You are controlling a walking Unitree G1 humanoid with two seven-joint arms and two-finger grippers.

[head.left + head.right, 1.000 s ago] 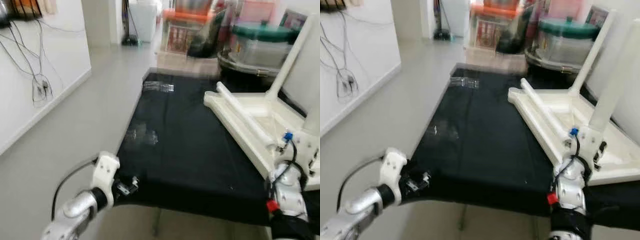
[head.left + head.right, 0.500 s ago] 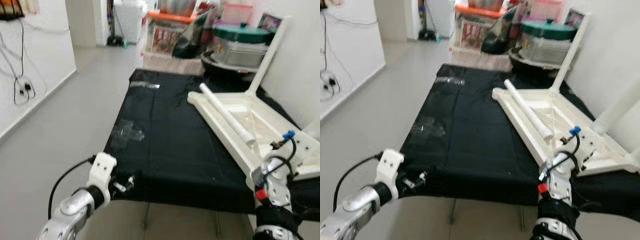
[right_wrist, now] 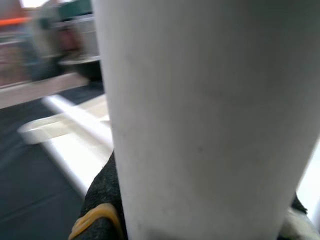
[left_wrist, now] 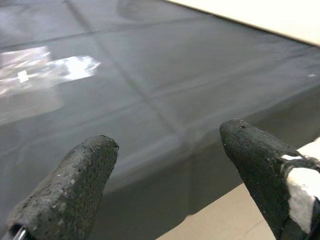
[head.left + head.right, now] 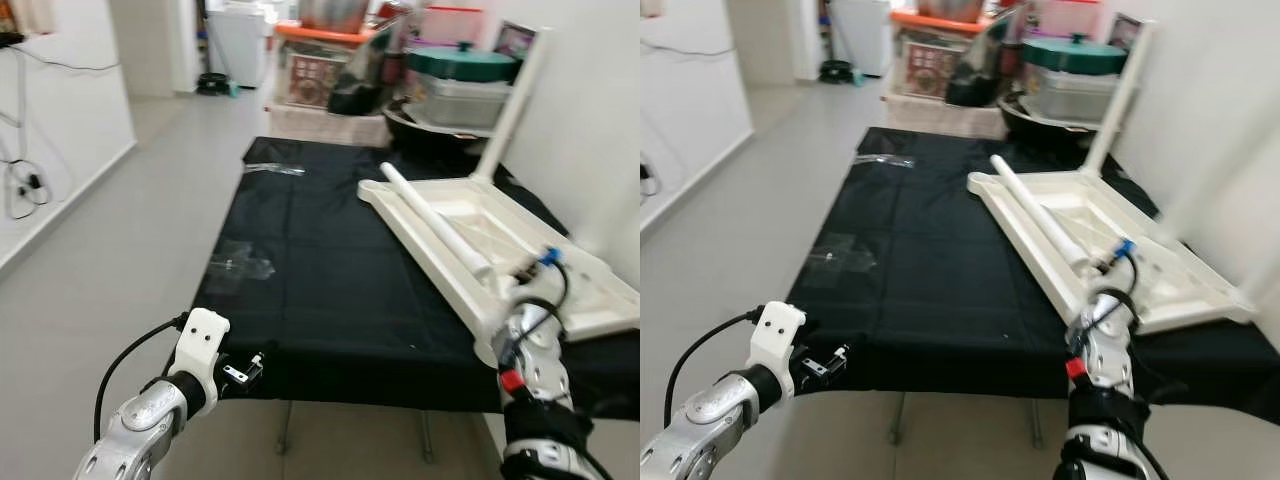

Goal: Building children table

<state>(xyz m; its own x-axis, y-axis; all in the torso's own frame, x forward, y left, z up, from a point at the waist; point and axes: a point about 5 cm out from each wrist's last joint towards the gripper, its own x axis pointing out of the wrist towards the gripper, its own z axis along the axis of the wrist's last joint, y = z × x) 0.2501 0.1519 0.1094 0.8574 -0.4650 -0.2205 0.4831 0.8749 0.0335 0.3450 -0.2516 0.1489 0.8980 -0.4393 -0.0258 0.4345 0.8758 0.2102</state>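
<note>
Assembly is, by the look of it, partly done: the white tabletop (image 5: pixel 500 235) lies upside down on the black cloth (image 5: pixel 330 270) of the work surface, toward your right side, with one leg (image 5: pixel 512 105) standing upright at its far corner and a loose leg (image 5: pixel 432 222) lying along its near-left edge. You hold another white leg (image 3: pixel 200 115) in the right gripper (image 3: pixel 107 200), its black fingers closed around the tube, which crowds that wrist camera from close up. From the head views that leg appears as a pale blur rising at the right edge, near the tabletop's near corner; whether it is seated in a socket there cannot be told. So at least two legs seem left to fix, and the fourth is not one you can pick out here. Your right arm is bent up with the wrist just at the tabletop's near corner. Your left gripper (image 4: pixel 167 150) hovers low at the cloth's near-left edge, fingers spread apart and holding nothing, pointed across the cloth.
</note>
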